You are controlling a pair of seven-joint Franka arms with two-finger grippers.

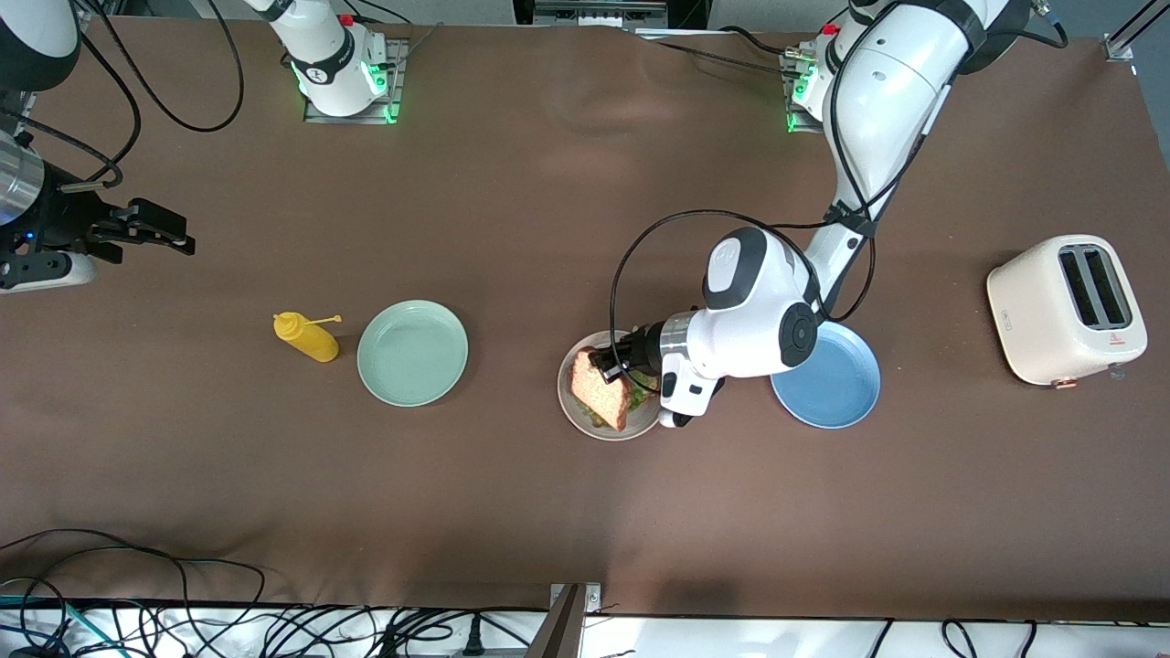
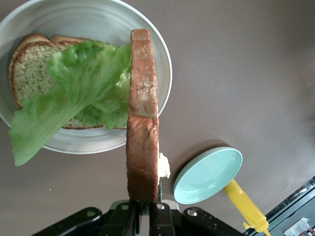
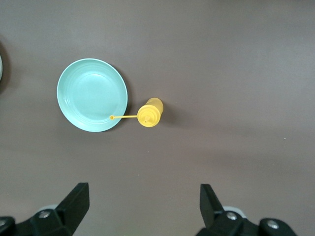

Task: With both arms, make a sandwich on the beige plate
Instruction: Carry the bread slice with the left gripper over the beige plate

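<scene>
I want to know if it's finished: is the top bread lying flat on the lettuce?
No, the left gripper holds the top bread slice on edge above the lettuce.

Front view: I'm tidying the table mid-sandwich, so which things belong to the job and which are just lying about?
In use: beige plate, bread slices, lettuce, left gripper.
Lying about: green plate, blue plate, mustard bottle, toaster.

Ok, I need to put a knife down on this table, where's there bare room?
Bare cloth lies between the green plate and the beige plate, and nearer the camera than all the plates. It is crowded at the beige plate, where the left gripper holds bread, beside the blue plate.
</scene>
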